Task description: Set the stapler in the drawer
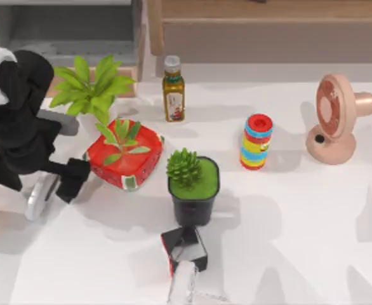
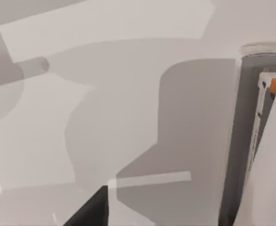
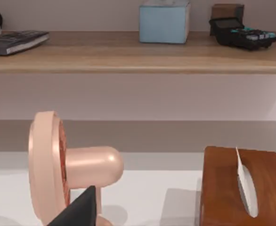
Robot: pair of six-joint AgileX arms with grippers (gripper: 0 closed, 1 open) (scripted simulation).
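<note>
The white stapler [image 1: 40, 196] lies flat on the table near the left edge. The left wrist view shows it close by as a white body with a dark seam [image 2: 265, 169]. My left gripper [image 1: 64, 189] hangs low right over it, open, with nothing between its fingers; one dark finger [image 2: 88, 212] shows, and the stapler sits off to its side. The drawer [image 1: 59, 25], grey inside, stands pulled out at the back left. My right arm is parked off the right side, its gripper open, one finger [image 3: 81, 209] pointing at the fan.
A leafy plant in a red pot [image 1: 124, 159] stands right beside the left gripper. Further right are a black-potted succulent [image 1: 193, 184], an oil bottle [image 1: 173, 89], a striped stack [image 1: 256, 141] and a pink fan [image 1: 335, 117]. A black-and-red box [image 1: 185, 249] sits in front. A wooden tissue box [image 3: 244, 188] is beside the fan.
</note>
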